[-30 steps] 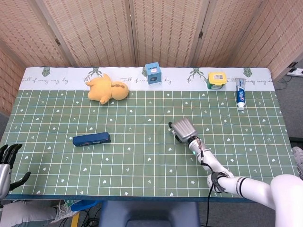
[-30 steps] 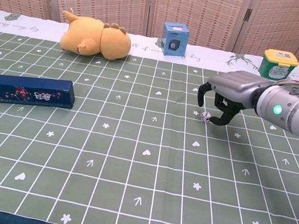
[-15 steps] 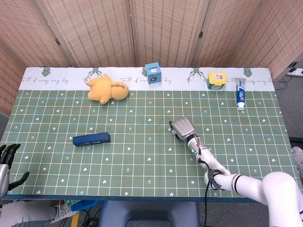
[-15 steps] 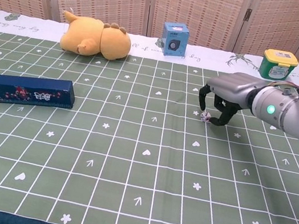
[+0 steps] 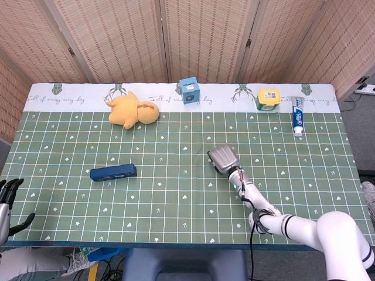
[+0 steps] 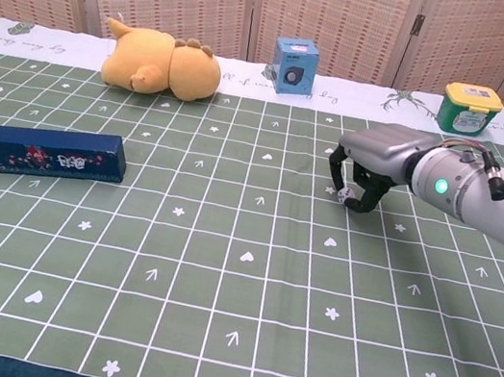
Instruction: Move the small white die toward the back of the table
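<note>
The small white die (image 6: 344,196) lies on the green mat right of centre, visible only in the chest view. My right hand (image 6: 371,161) arches over it, and dark fingertips (image 6: 359,202) pinch it from both sides while it sits on the mat. From the head view the right hand (image 5: 224,159) covers the die completely. My left hand (image 5: 7,196) hangs off the front left corner of the table, fingers apart and holding nothing.
A blue box (image 6: 294,65), a yellow plush toy (image 6: 161,65), a green tub with a yellow lid (image 6: 469,109) and a toothpaste tube (image 5: 297,115) line the back edge. A dark blue box (image 6: 56,153) lies at the left.
The right hand has shifted slightly left and lower, and its fingers have drawn in around the die. The die has not moved. The left hand has barely moved.
</note>
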